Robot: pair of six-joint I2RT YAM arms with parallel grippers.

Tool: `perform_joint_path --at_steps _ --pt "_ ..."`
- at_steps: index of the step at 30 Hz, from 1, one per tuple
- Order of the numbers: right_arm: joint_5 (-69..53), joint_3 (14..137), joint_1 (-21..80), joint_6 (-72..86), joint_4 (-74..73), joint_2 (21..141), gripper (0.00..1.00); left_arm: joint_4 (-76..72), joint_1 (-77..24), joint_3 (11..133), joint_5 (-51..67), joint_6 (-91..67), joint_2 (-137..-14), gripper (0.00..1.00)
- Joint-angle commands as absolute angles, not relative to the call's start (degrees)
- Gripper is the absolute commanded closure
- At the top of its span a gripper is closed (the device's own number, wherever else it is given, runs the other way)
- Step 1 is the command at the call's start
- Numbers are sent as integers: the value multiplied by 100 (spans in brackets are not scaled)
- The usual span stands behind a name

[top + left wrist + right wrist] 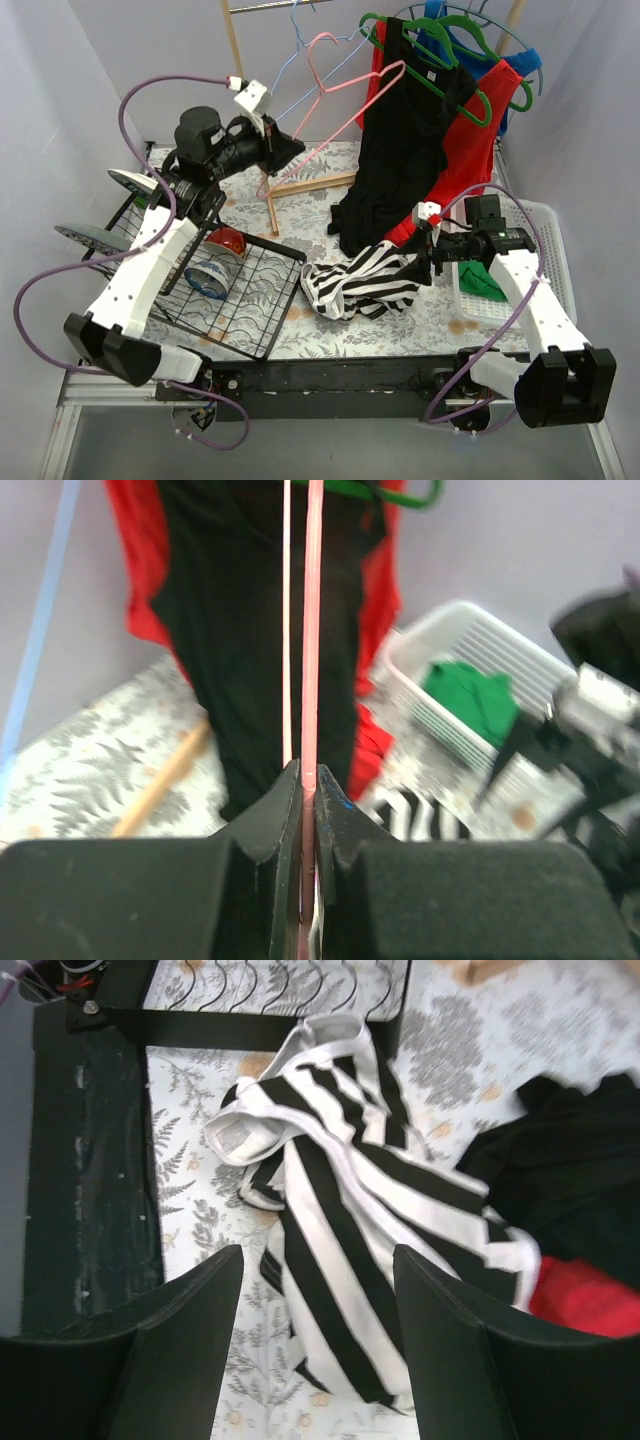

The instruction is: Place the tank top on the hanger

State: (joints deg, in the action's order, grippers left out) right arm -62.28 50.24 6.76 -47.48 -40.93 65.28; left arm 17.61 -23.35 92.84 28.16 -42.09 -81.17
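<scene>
Hanger [360, 102] of thin pale pink wire sits pinched between the closed jaws of the left gripper [290, 152], held at a slant above the back of the floral-patterned table [310, 212], just left of the black top [400, 170] and red top [470, 150] that hang on green hangers [395, 492]. The black-and-white striped tank top [360, 280] lies crumpled on the table near the front edge, between the wire dish rack [250, 290] and the white basket [550, 230]. The right gripper [418, 268] hangs just above it, fingers [190, 1340] spread open and gripping nothing.
</scene>
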Motion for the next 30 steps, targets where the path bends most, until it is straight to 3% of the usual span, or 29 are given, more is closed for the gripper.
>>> perform_joint_path --at_steps 1,6,10,16,30 --pt "-6223 6001 642 -6193 -5237 6039 30 2021 -2329 8415 3857 -4464 -7394 100" --pt "-6029 7782 642 -6504 -6178 6055 29 2197 -2478 7402 4508 -4579 -6926 100" --pt "-6283 8455 650 -6093 -6232 6328 28 2215 -3022 6786 4509 -4597 -6794 100" --pt "-6311 8105 659 -5336 -5555 6513 29 2206 -3928 6434 4113 -4623 -6864 100" --pt "-6522 7102 1248 -5186 -5590 6917 33 1706 -4017 5898 4342 -4895 -6636 100"
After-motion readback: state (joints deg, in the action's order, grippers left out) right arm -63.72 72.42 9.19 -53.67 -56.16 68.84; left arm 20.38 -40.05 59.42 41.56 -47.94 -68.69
